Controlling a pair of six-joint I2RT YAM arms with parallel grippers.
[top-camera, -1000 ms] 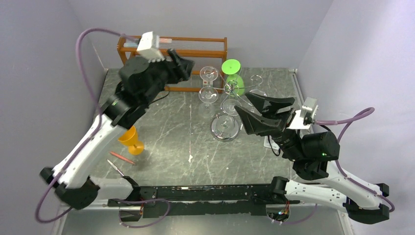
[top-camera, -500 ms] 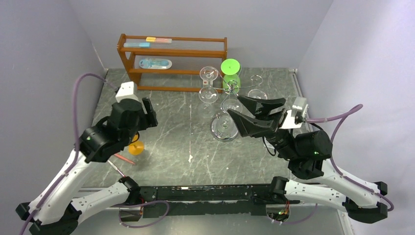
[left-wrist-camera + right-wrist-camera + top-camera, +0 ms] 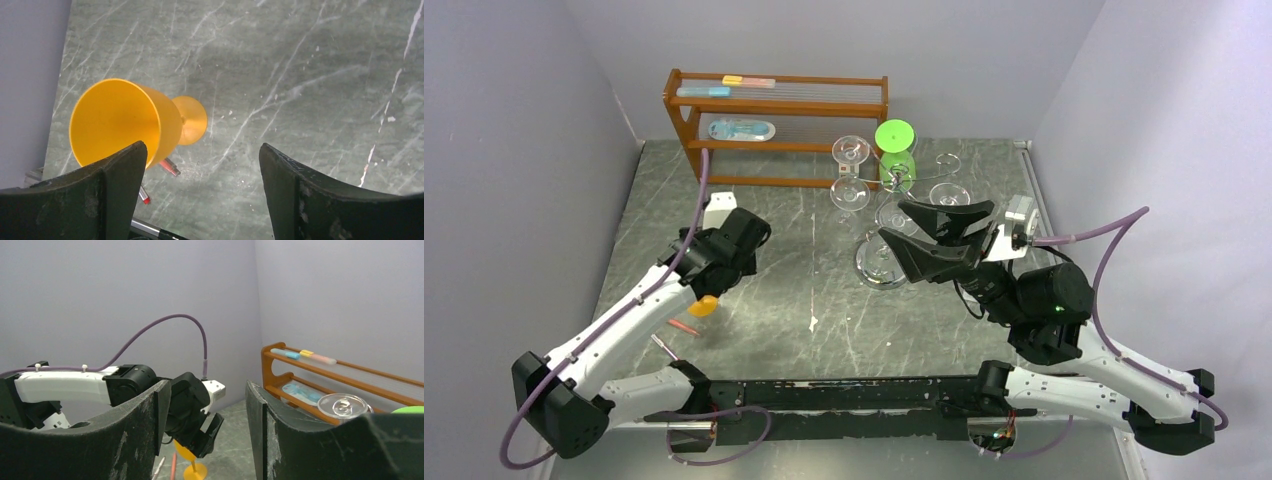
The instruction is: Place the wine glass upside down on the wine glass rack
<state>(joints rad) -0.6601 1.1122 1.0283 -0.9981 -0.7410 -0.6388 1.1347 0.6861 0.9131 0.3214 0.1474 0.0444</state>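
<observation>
The orange wine glass stands upright on the table, mouth up, its round foot showing under my left wrist. My left gripper hangs just above it and is open. The bowl sits beside the left finger, mostly outside the gap, and its edge and a red pen's end show between the fingers. In the top view just an orange sliver shows below that gripper. The chrome wine glass rack stands at mid-right, with a green glass hanging upside down on it. My right gripper hovers open and empty in front of the rack.
Clear glasses hang on the rack's other arms. A brown wooden shelf holding small items stands at the back. Two pens lie by the orange glass, near the left wall. The arm bases run along the near edge.
My left arm has swung down from in front of the wooden shelf to just over the orange glass, and its jaws have widened. The right gripper has crept slightly left.
</observation>
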